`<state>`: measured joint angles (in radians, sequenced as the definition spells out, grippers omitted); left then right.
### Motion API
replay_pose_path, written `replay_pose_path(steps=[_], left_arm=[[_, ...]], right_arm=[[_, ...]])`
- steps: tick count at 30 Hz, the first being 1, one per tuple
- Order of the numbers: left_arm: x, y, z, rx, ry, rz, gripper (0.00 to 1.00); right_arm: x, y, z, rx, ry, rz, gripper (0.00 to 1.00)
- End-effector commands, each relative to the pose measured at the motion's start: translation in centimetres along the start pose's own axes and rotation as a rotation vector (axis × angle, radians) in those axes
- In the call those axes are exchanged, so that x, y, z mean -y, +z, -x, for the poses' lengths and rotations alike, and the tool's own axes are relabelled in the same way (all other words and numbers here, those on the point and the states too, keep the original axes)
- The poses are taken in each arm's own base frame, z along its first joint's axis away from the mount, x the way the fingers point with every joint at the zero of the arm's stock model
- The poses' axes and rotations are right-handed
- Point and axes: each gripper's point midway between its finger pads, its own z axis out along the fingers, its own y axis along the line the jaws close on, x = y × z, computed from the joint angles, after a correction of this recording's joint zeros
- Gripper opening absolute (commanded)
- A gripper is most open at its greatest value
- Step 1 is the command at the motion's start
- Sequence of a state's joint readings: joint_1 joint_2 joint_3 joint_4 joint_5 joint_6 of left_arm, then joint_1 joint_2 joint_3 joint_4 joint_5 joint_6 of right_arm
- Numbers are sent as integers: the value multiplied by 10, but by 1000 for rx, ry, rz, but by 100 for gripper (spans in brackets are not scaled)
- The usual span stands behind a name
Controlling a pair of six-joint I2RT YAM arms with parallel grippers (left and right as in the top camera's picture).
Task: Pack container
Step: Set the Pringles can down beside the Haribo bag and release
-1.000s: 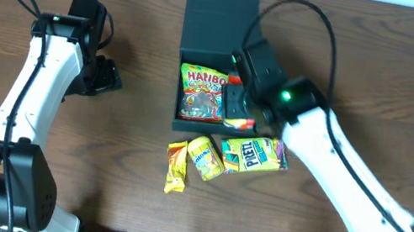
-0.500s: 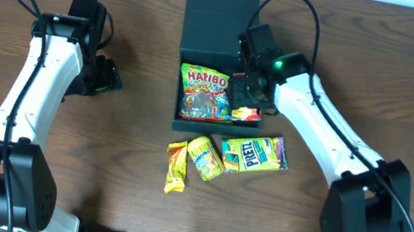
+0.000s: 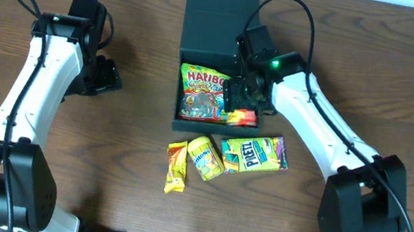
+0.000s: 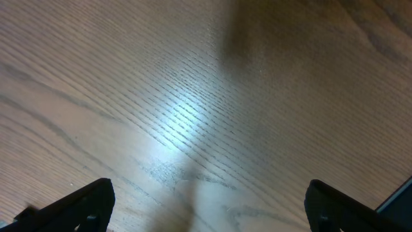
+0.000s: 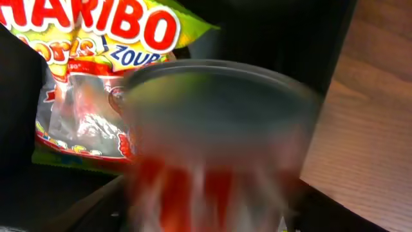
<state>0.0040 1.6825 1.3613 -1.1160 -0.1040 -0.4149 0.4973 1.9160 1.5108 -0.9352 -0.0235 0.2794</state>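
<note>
At bench (image 3: 117, 143) centre | dark square container (image 3: 220, 20), flap up, holds Haribo bag (image 3: 202, 94) | right claw (image 3: 237, 97) grip unclear | left claw (image 3: 107, 77) spread.

- The dark box (image 3: 220, 20) sits on the brown wooden table (image 3: 122, 161) with its lid flap open at the back
- A Haribo bag (image 3: 202, 94) lies in the left part of the box
- The right gripper (image 3: 237, 97) is over the right part of the box, next to a red and orange packet (image 3: 244, 119)
- A thin yellow packet (image 3: 175, 166), a small yellow packet (image 3: 205, 157) and a green and yellow packet (image 3: 253, 154) lie on the table just in front of the box
- The left gripper (image 3: 104, 77) is over the table, well apart from the box
</note>
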Motion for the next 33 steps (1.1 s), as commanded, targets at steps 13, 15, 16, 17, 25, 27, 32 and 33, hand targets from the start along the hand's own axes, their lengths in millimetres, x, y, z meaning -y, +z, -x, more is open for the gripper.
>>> replay_pose_path(steps=[13, 15, 16, 17, 25, 27, 32, 33], left_arm=[[-1, 2, -1, -9, -6, 5, 95], [-1, 2, -1, -10, -6, 5, 95], [-1, 2, -1, -10, -6, 5, 95], [-1, 2, -1, -10, -6, 5, 95], [-1, 2, -1, -10, -6, 5, 95], [-1, 2, -1, -10, -6, 5, 95], [-1, 2, -1, -10, -6, 5, 95], [-1, 2, -1, -9, -6, 5, 95]], right_arm=[[-22, -37, 20, 52, -33, 37, 38], [-34, -37, 13, 29, -53, 72, 13], [-40, -37, 9, 19, -63, 84, 7], [-45, -37, 5, 9, -76, 88, 1], [-97, -39, -58, -131, -368, 81, 24], [-102, -39, -75, -162, -513, 49, 37], [-86, -34, -86, -175, -671, -122, 51], [-81, -33, -86, -176, -677, -152, 51]])
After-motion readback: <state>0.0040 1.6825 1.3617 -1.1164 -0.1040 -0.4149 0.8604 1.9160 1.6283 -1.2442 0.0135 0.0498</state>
